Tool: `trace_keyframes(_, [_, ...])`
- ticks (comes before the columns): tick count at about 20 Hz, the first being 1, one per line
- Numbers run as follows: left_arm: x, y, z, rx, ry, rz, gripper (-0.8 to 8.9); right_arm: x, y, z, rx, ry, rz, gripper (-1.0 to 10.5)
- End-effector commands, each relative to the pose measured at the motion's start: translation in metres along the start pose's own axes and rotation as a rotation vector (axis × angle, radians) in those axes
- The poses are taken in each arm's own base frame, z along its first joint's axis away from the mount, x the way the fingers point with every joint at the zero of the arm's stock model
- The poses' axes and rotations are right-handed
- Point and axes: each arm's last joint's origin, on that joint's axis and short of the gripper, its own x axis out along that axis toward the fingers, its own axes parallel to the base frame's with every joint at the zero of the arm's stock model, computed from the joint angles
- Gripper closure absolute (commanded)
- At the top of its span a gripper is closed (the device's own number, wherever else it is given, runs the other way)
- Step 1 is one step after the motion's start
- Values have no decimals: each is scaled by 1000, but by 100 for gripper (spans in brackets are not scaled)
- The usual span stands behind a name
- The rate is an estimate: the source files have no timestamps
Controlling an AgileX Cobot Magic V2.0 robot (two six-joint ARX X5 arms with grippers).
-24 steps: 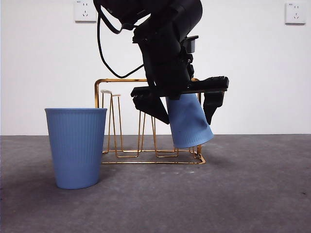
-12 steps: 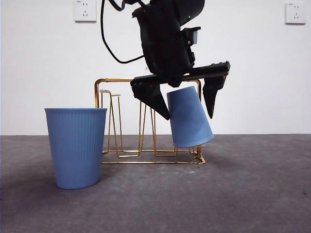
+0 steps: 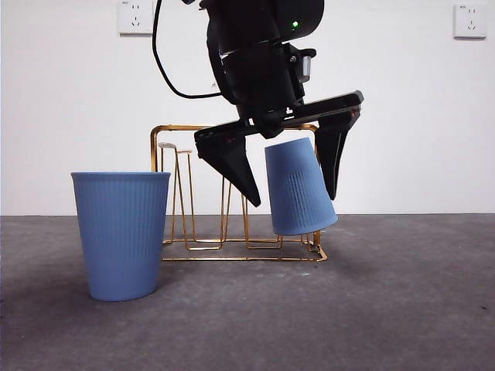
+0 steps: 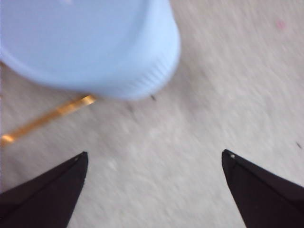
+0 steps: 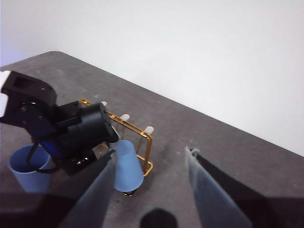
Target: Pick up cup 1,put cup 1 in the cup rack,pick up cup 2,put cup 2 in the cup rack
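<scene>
A blue ribbed cup (image 3: 298, 189) hangs upside down and slightly tilted on a peg at the right end of the gold wire cup rack (image 3: 174, 131). My left gripper (image 3: 291, 197) is open, one jaw on each side of this cup and apart from it. Its wrist view shows the cup (image 4: 90, 42) and a gold wire of the rack (image 4: 47, 118) beyond the open left gripper (image 4: 155, 154). A second blue cup (image 3: 122, 234) stands upright left of the rack. My right gripper (image 5: 149, 156) is open, high above the table, holding nothing.
Dark grey felt covers the table (image 3: 387, 309). The right wrist view shows the left arm (image 5: 61, 128) over the rack (image 5: 137, 133), the inverted cup (image 5: 127, 166) and the upright cup (image 5: 26, 166). A white wall with sockets (image 3: 135, 17) lies behind.
The left gripper has shifted level at the inverted cup and kept its jaws wide open. The cup stays on the rack and has settled a little more upright.
</scene>
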Motion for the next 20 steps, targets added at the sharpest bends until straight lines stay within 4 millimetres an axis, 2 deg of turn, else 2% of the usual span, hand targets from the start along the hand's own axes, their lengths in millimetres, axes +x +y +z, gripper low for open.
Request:
trace_keyframes(1, [4, -4, -5, 1, 43, -2, 338, 1, 0, 0, -3, -2, 3, 696])
trace_keyframes(5, [-18, -13, -10, 32, 31, -18, 338, 1, 0, 0, 1, -1, 3, 696])
trace_keyframes(7, [-37, -18, -11, 46, -12, -41, 343, 1, 1, 0, 4, 1, 4, 696])
trace_keyframes(9, [-65, -20, -12, 70, -73, -69, 343, 1, 0, 0, 15, 0, 4, 696])
trace_keyframes(12, [-125, -16, -18, 90, -206, -109, 343, 8, 2, 1, 27, 16, 7, 696])
trace_keyframes(15, [-198, -2, -34, 87, -403, -99, 343, 28, 9, 4, 53, 65, 80, 696])
trace_keyframes(18, [-268, 19, -64, 60, -607, -61, 343, 60, 20, 7, 57, 133, 190, 696])
trace_keyframes(20, [-305, 35, -90, 36, -694, -34, 343, 87, 30, 9, 82, 184, 261, 695])
